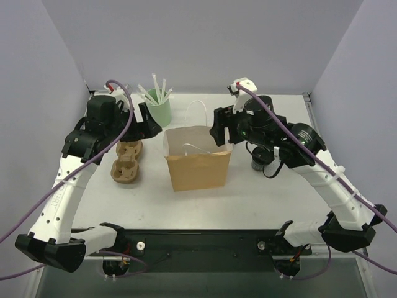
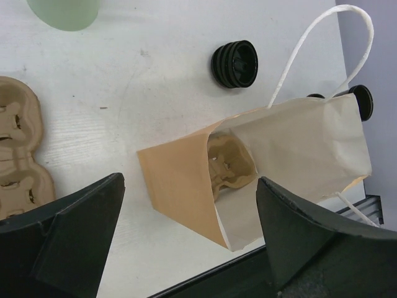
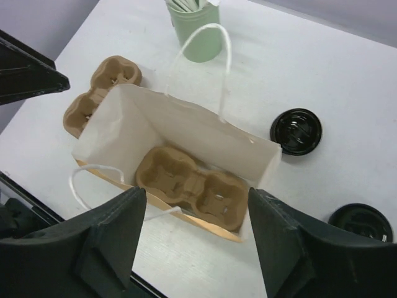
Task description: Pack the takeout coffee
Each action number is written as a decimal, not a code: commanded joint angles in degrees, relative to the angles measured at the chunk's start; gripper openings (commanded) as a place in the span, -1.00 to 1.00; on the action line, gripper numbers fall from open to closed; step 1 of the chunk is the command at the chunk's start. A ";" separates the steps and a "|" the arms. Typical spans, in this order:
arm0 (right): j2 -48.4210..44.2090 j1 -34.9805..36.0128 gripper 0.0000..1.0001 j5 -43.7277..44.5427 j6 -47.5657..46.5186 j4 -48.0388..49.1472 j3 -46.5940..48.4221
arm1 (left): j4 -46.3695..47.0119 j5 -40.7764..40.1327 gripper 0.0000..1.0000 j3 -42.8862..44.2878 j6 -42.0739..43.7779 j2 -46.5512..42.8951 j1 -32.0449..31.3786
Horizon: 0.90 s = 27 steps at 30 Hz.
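Right claw (image 3: 197, 198): fingers spread wide, nothing between them. It hangs over the open mouth of the brown paper bag (image 3: 186, 133), which stands upright on the desk (image 3: 335, 68). Straight below this claw we see a pulp cup carrier (image 3: 192, 183) lying flat on the bag floor. The takeout coffee (image 3: 296, 130), a black cup with its black lid on, stands on the desk outside the bag, up and to the right of the right finger in the wrist view and just off the bag's corner. A second black lidded cup (image 3: 361, 223) sits at the frame edge, close beside that same finger and also outside the bag. Left claw (image 2: 190, 186): likewise spread and holding nothing. It is off the bag's left side, with the bag mouth showing between its fingers. From that claw both black cups lie beyond the bag, one standing clear and one half hidden behind the bag's far corner. A second carrier (image 2: 18, 149) rests on the desk next to the left finger. The mint-green cup (image 1: 158, 110) of white straws stands farther off, at the top edge of that claw's view. One white bag handle (image 3: 205, 56) arches upward; the other (image 3: 93, 186) droops over the near rim.
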 commanded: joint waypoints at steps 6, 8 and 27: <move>-8.80 -6.62 1.00 -3.66 9.74 -3.75 -6.79 | 8.17 14.30 0.95 -8.75 -9.00 -2.95 4.42; -9.42 -8.73 1.00 -4.99 11.41 -4.54 -7.93 | 8.27 15.79 0.92 -8.85 -8.92 -1.73 4.34; -3.01 -15.86 0.30 -11.23 13.27 -13.59 -6.36 | -4.45 3.96 -1.00 7.23 -1.37 9.62 -9.70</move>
